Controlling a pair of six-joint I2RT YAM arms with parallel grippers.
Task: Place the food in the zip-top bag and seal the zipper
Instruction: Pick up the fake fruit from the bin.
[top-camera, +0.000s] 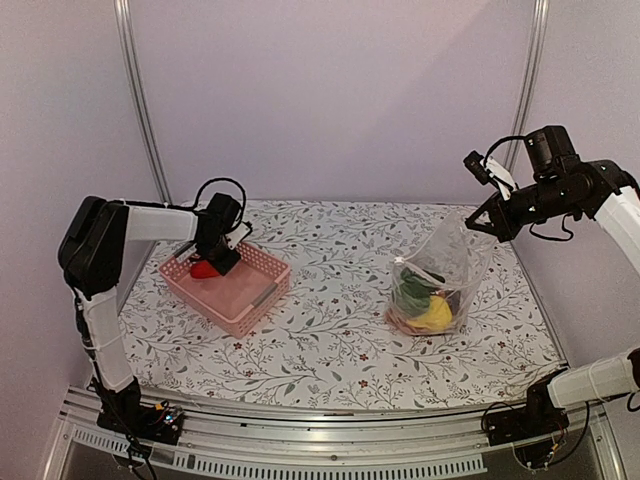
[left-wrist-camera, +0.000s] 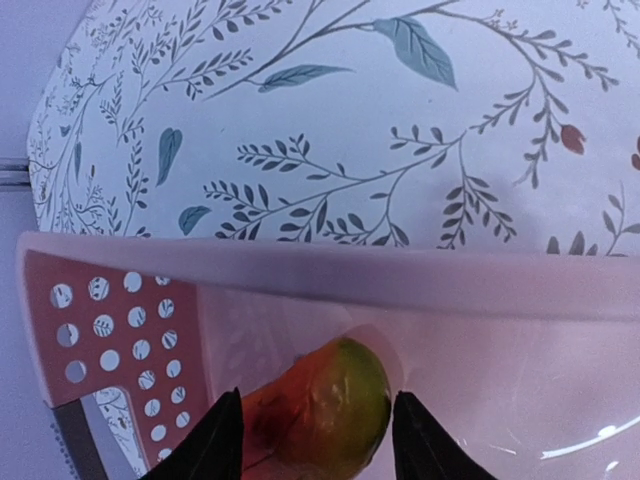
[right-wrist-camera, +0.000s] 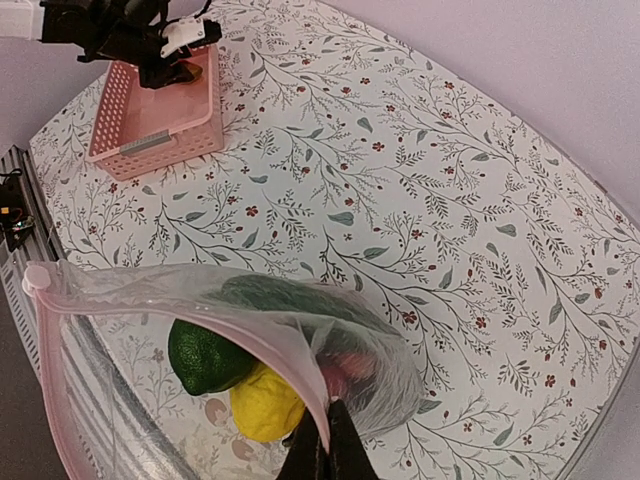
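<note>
The left gripper (top-camera: 222, 258) reaches down into the pink basket (top-camera: 255, 300) at the left of the table (top-camera: 330, 340), its two fingers standing apart on either side of a red-and-green toy fruit (left-wrist-camera: 325, 400) that lies on the basket floor. They sit close against its flanks, but whether they already press on it cannot be told. Across the table the right gripper (right-wrist-camera: 325, 450) is closed on the upper edge of the zip-top bag (top-camera: 445, 270), pinching the film and lifting that edge high. This is probably so the mouth gapes toward the basket side and the next piece can be dropped in without a second hand. The zipper (right-wrist-camera: 45, 350) runs unsealed around that open mouth. The bag's base rests on the table, weighed down by food already inside: a green piece (right-wrist-camera: 205, 355) and a yellow piece (right-wrist-camera: 265, 400), with something darker behind. By my reading the filling is well along — sealing waits on the basket's last fruit.
</note>
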